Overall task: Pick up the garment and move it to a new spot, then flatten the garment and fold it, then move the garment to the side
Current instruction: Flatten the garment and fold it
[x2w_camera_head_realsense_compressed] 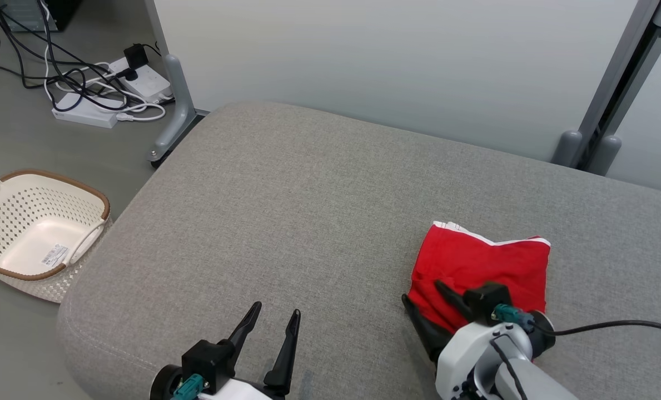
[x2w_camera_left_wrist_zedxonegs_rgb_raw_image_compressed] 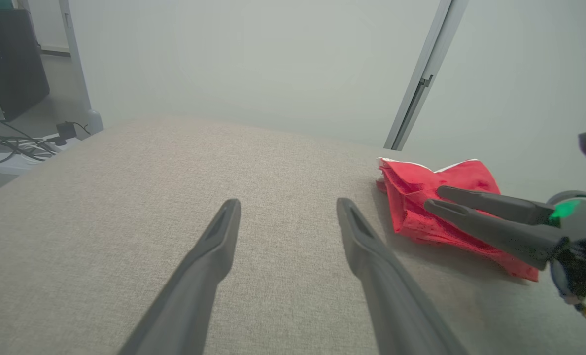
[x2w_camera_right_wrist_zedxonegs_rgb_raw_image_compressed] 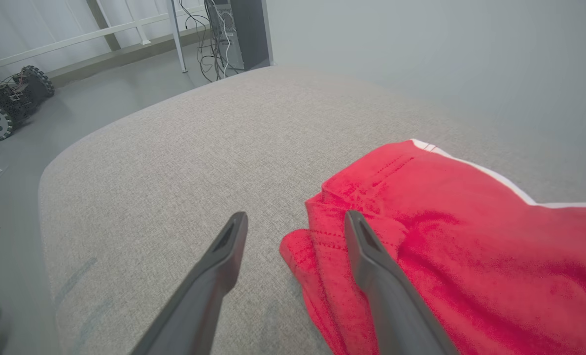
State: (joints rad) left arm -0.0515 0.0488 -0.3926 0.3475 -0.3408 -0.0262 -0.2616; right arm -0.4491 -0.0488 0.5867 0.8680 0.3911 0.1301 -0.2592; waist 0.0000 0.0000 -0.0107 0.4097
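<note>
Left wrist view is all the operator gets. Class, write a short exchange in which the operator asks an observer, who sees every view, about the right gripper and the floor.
Operator: Is the right gripper open? From the side I can't judge.
Observer: Yes. In its own wrist view the fingers stand apart, one over the red garment's edge, one over bare cushion.
Operator: Anything on the floor to the left?
Observer: A pale basket with a brown rim stands there, beside the cushion.

Your right end effector hides the near edge of the folded red cloth garment; the label in the cream perforated plastic basket is unreadably small.
</note>
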